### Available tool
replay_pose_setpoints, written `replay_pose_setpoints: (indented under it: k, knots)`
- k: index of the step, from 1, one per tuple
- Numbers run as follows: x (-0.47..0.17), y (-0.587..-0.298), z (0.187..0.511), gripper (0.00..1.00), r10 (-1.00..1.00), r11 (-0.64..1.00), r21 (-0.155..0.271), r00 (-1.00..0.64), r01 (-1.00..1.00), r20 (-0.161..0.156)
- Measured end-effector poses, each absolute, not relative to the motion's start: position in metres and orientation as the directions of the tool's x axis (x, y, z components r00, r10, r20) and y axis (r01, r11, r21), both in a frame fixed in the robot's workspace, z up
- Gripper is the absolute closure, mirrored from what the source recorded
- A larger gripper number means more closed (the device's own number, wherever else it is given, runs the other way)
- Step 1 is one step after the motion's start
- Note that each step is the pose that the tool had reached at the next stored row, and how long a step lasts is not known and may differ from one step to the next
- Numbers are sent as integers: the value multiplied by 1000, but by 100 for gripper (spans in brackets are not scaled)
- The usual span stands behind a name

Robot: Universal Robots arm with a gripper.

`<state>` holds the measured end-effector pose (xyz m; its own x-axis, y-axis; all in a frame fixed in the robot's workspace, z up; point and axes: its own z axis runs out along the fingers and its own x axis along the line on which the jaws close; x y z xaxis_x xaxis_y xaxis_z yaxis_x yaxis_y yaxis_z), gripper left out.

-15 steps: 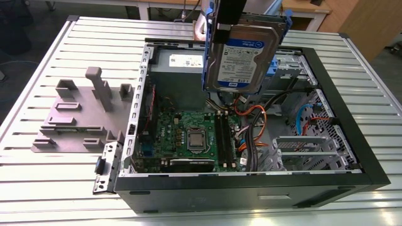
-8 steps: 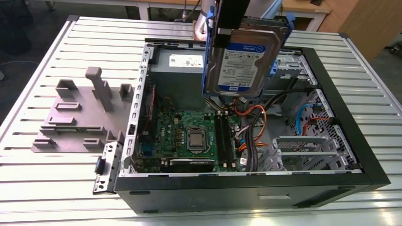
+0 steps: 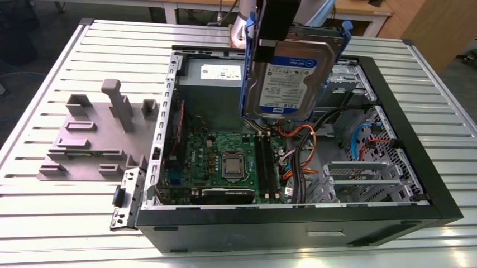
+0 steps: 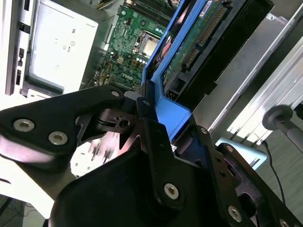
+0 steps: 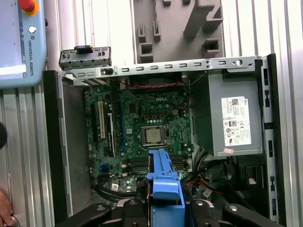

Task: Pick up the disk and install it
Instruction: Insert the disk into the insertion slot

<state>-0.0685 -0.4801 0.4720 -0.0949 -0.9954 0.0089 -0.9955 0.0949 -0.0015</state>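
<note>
The gripper [image 3: 270, 33] is clamped on the disk [image 3: 294, 75] and carries it in the air over the open computer case [image 3: 439, 206]; nothing else supports it. In the second wrist view the fingers [image 4: 142, 106] are closed down onto the blue carrier rail at one end of the disk [image 4: 199, 42], with the connector edge and circuit board running away from them. The disk therefore lies straight out beyond the gripper, not off to a side.

In the exterior view its long axis runs down from the gripper into the case, close to upright and leaning a little; the labelled face looks toward the case's near edge. Its lower end hangs above the middle of the case, clear of the motherboard [image 3: 223, 162] and just beside the grey power supply [image 3: 216, 84] at the far edge.

A metal drive cage [image 3: 361, 178] stands in the case's near corner on the exterior view's right, well apart from the hanging disk. I'd judge that the disk is lifted but not yet installed.

The case rests on the slatted table [image 3: 44, 223]; a grey fixture [image 3: 97, 139] sits toward the table's edge on the exterior view's left, with a thin green board in it.

In the first wrist view the blue rail [image 5: 163, 182] juts out over the motherboard [image 5: 147, 123].
</note>
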Motion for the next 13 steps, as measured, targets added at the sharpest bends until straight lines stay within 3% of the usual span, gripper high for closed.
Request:
replay_pose_setpoints:
  k: [13]
  knots:
    - [-68,-494,471,63,-995,95,-2,-95,-995,13]
